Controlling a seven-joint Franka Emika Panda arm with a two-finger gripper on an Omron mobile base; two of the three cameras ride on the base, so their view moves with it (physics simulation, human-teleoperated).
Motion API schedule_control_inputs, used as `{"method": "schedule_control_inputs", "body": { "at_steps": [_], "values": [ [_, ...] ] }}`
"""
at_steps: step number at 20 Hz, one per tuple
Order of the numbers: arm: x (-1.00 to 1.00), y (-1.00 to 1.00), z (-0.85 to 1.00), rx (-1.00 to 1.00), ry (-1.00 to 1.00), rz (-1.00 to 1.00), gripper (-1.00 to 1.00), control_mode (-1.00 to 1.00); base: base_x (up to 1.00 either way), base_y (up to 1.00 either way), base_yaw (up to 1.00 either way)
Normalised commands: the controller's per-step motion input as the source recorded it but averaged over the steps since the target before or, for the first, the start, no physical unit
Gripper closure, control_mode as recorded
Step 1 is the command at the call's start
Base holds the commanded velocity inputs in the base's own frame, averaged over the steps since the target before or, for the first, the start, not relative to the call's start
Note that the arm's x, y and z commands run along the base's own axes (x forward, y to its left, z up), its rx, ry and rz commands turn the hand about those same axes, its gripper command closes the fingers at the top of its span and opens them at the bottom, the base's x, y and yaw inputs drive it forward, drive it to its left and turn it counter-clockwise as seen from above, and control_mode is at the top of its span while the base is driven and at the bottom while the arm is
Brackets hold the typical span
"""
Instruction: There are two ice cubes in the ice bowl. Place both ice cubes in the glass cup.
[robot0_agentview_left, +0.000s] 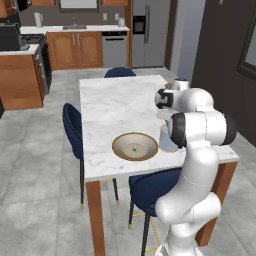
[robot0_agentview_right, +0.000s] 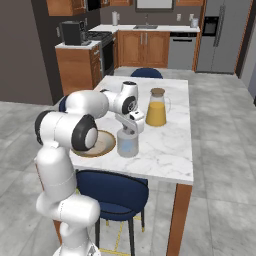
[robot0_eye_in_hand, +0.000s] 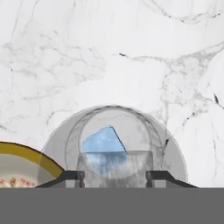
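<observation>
Ice bowl (robot0_agentview_left: 135, 146) sat left on the white marble table (robot0_agentview_left: 115, 105), the glass cup (robot0_agentview_right: 127, 144) just beside it holding a pale blue ice cube (robot0_eye_in_hand: 103, 142). Above the cup, the gripper (robot0_eye_in_hand: 114, 177) was clamped on a greyish-white ice cube (robot0_eye_in_hand: 116, 165). Wooden kitchen cabinets (robot0_agentview_left: 75, 49) stood behind.
</observation>
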Motion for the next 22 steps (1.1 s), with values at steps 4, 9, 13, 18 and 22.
{"method": "schedule_control_inputs", "body": {
  "at_steps": [4, 9, 13, 18, 22],
  "values": [
    [0.08, 0.00, -0.12, -0.01, 0.00, 0.00, 1.00, -1.00, 0.00, 0.00, 0.00],
    [0.01, 0.00, -0.11, -0.02, 0.00, 0.00, 1.00, -1.00, 0.00, 0.00, 0.00],
    [0.06, 0.00, -0.05, -0.01, 0.00, 0.00, -1.00, -1.00, 0.00, 0.00, 0.00],
    [0.10, 0.00, 0.02, 0.00, 0.00, 0.00, -1.00, -1.00, 0.00, 0.00, 0.00],
    [0.02, 0.00, 0.25, 0.00, 0.00, 0.00, -1.00, -1.00, 0.00, 0.00, 0.00]
  ]
}}
